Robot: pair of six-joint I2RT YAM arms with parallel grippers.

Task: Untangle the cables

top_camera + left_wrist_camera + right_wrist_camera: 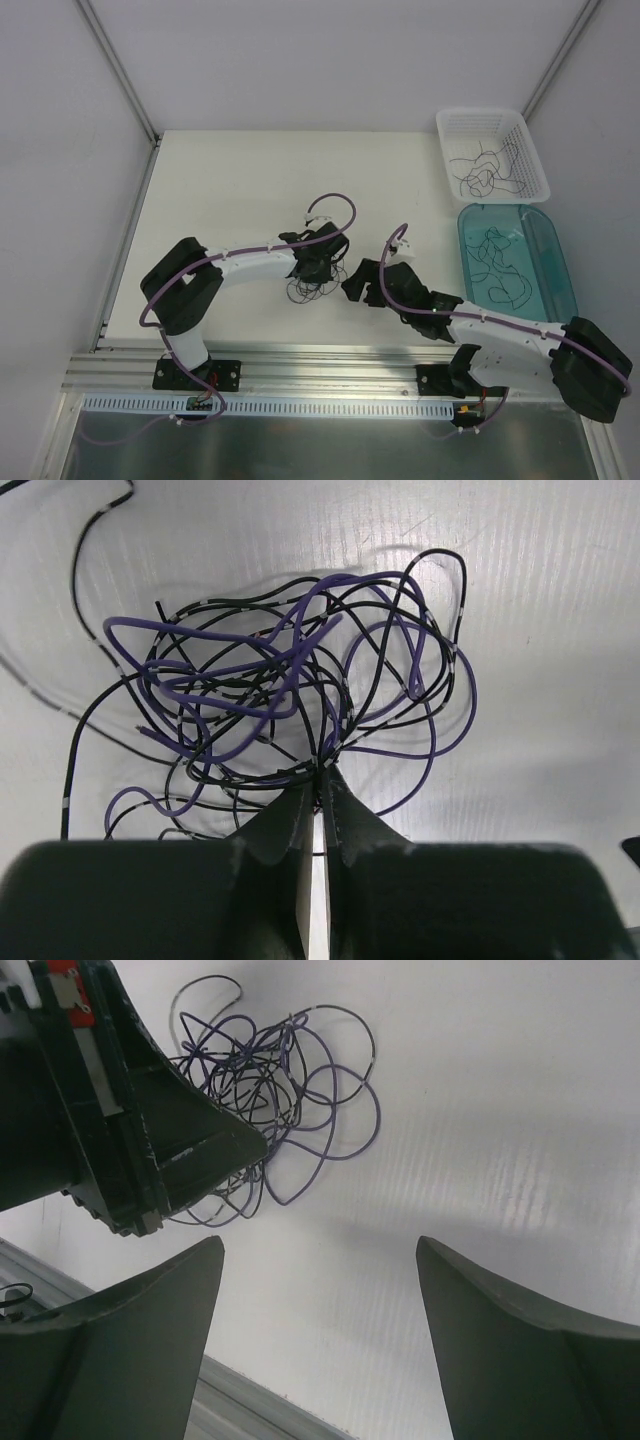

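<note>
**knotnoob:** so where's the mess sitting right now?

**me:** The cables (290,695) are one wad in the middle of the table (220,180), right under my left claw (322,780). Looking from the top, the white basket (480,112) is well off at the wad's 2 o'clock and the teal tray (548,235) at 3 o'clock, each with loose strands inside. In my wrist view the left claw is pinched right down, tips together, on the wad's 6 o'clock edge. My right claw (320,1290) is spread wide with nothing in it, hovering just beside the wad at its 3 o'clock.

**knotnoob:** how many strands did you nab?

**me:** Honestly can't tell, the tips hide the pinch itself. Looks like a black one, maybe a purple too.

**knotnoob:** what's the worry then?

**me:** If I've caught several crossing strands, lifting hauls the whole wad up as one lump and cinches the loops tighter instead of freeing one. Wire this thin could also just slide out of my tips. And my two claws are close together, so bringing the right one in to pin the wad could bump fingers or snag a loop.
</note>
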